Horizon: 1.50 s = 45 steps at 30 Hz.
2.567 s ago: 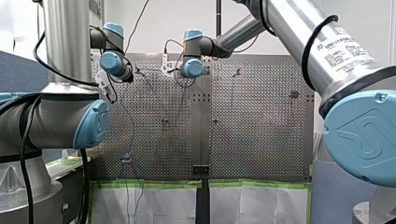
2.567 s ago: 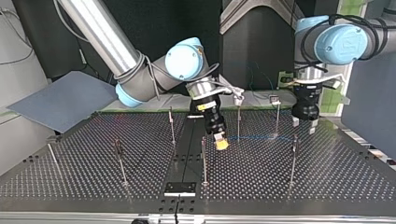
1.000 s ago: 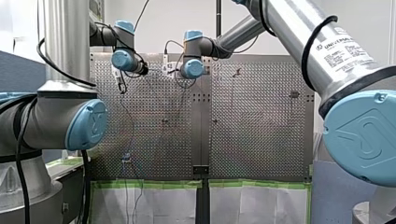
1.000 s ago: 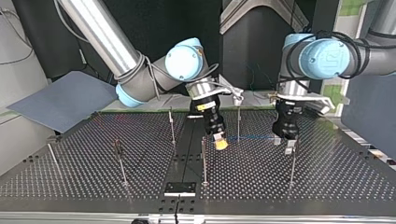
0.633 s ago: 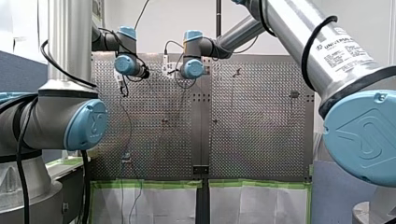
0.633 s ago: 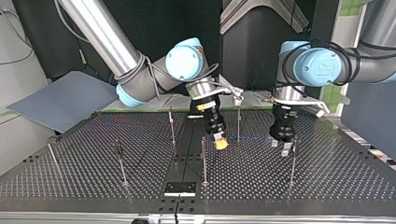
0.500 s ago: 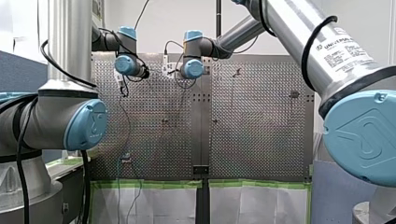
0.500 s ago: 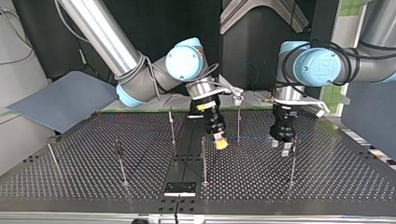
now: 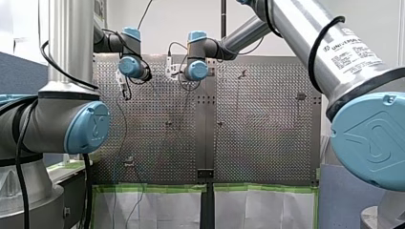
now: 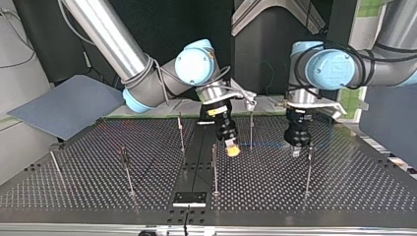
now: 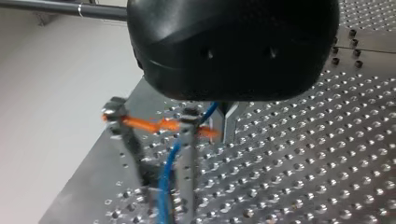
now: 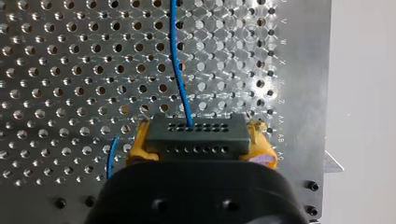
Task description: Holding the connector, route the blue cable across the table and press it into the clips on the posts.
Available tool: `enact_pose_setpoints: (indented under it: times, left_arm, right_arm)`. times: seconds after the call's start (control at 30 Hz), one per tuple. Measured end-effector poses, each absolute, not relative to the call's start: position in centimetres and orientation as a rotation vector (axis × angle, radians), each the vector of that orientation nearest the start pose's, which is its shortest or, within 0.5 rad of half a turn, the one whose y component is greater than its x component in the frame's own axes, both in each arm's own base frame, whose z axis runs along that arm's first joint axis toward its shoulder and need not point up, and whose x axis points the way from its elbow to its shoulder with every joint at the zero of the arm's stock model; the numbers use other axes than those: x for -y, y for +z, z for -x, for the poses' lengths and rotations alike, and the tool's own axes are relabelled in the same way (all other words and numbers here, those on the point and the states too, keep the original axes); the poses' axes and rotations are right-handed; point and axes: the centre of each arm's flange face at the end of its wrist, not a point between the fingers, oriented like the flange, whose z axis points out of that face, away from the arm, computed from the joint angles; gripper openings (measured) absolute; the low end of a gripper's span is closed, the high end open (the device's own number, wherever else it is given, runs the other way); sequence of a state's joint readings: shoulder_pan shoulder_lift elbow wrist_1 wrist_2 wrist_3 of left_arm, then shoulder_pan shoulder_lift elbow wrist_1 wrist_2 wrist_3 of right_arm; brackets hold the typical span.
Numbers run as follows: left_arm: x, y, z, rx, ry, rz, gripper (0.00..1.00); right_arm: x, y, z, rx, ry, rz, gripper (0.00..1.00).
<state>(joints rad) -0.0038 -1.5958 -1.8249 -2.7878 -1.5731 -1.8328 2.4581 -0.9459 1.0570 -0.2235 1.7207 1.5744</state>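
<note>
My right gripper clamped on connector, blue cable partly hidden, my left gripper grip cannot tell

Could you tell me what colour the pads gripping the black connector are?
Yellow; the pads show best in the right wrist view.

A grey-blue board sits at the top view's left

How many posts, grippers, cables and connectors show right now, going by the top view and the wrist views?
Posts showing in the top view: 6
Grippers: 2, my left gripper and my right gripper
Blue cable: 1
Connector, held in my right gripper: 1
Total: 10
</note>
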Motion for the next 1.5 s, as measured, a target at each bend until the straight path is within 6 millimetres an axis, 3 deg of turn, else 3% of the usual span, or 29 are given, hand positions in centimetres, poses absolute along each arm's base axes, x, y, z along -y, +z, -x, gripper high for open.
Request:
enact_pose_setpoints:
  times: [0.3,0.6,0.8,1.23,1.5]
  left_arm:
    - [14.5,35.2,-47.6,-1.526,-0.196,0.207,0.0]
    - [15.5,30.5,-45.7,-1.57,-0.192,0.236,0.0]
    - [16.0,27.2,-45.5,-1.634,-0.166,0.246,0.0]
    - [17.2,22.1,-45.0,-1.709,-0.173,0.229,0.0]
    - [17.9,19.8,-44.8,-1.738,-0.18,0.219,0.0]
  right_arm:
    - [38.0,35.9,-65.2,0.768,1.779,-1.649,0.0]
    - [37.6,30.5,-65.2,0.806,1.673,-1.772,0.0]
    - [37.4,28.0,-64.6,0.822,1.626,-1.817,0.0]
    - [36.6,23.7,-62.8,0.863,1.548,-1.89,0.0]
    - [36.3,22.4,-62.2,0.875,1.528,-1.912,0.0]
